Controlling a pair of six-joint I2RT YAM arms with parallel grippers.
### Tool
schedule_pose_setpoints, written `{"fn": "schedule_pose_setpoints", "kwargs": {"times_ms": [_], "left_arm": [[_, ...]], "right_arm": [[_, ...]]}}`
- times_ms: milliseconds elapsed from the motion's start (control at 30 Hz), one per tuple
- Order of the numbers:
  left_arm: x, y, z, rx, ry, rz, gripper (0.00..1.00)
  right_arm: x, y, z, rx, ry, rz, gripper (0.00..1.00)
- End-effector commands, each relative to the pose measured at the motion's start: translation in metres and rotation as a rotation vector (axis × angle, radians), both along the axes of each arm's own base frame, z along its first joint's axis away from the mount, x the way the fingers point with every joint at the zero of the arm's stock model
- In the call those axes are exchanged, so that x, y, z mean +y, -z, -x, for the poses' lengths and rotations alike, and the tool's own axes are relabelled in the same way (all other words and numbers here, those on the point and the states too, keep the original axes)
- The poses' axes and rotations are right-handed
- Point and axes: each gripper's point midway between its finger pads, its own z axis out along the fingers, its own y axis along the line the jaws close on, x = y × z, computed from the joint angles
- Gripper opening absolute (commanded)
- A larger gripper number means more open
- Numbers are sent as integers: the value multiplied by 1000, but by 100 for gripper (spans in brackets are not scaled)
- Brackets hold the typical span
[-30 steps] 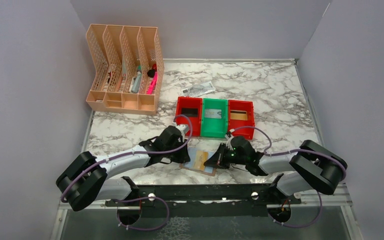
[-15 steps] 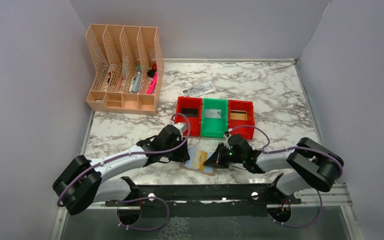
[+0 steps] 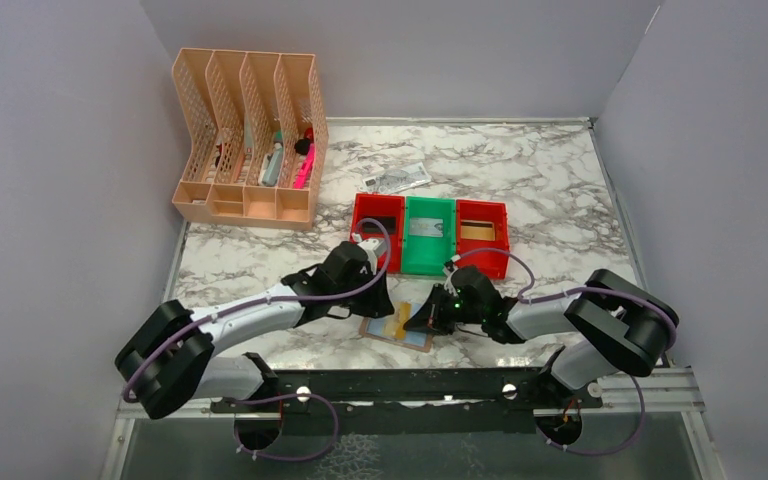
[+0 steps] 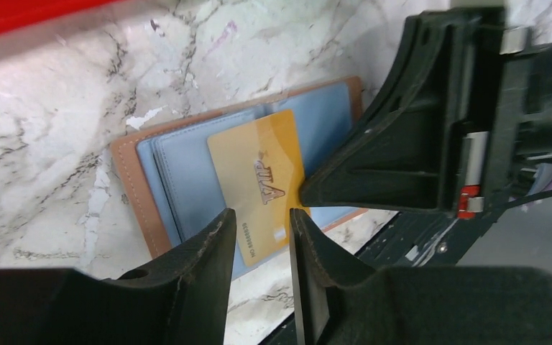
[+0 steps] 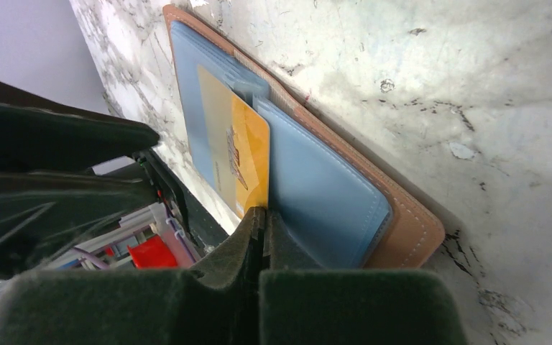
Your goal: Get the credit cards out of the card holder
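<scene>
The tan-brown card holder (image 3: 412, 338) lies open near the table's front edge, blue-grey panels up; it also shows in the left wrist view (image 4: 176, 165) and the right wrist view (image 5: 330, 187). A gold credit card (image 3: 398, 322) sticks partly out of a pocket (image 4: 259, 180) (image 5: 248, 147). My right gripper (image 3: 418, 320) (image 5: 264, 214) is shut on that card's edge. My left gripper (image 3: 378, 304) (image 4: 262, 223) is open by a narrow gap, over the holder's left half, holding nothing. The holder's left half is partly hidden from above.
Three bins stand just behind: red (image 3: 378, 230), green (image 3: 430, 233), red (image 3: 483, 235), each with a card in it. A crumpled paper note (image 3: 397, 179) lies farther back. A peach file rack (image 3: 250, 140) stands back left. The black rail (image 3: 410, 380) runs along the near edge.
My left gripper has moved right, over the holder's left half. My right gripper has barely moved, and the gold card has tilted up from the panel.
</scene>
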Motion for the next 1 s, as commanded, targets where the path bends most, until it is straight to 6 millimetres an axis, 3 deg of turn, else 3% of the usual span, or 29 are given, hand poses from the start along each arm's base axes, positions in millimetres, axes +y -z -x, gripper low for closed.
{"fn": "schedule_pose_setpoints", "kwargs": {"times_ms": [0, 200, 433, 633, 833, 967], "left_arm": [[-9, 16, 11, 67, 45, -5, 34], [5, 41, 13, 101, -3, -95, 23], [21, 55, 19, 112, -22, -160, 19], [24, 59, 19, 114, -13, -188, 16], [25, 60, 20, 112, -11, -191, 16], [25, 60, 20, 112, -12, -191, 16]], "right_arm": [[-2, 1, -2, -7, 0, -1, 1], [1, 2, 0, 10, -9, -20, 1], [-3, 4, -4, 26, 37, 2, 8], [-4, 0, -10, 16, 94, -31, 28], [5, 0, -12, 27, 78, -72, 28], [8, 0, -11, 28, 69, -89, 20]]}}
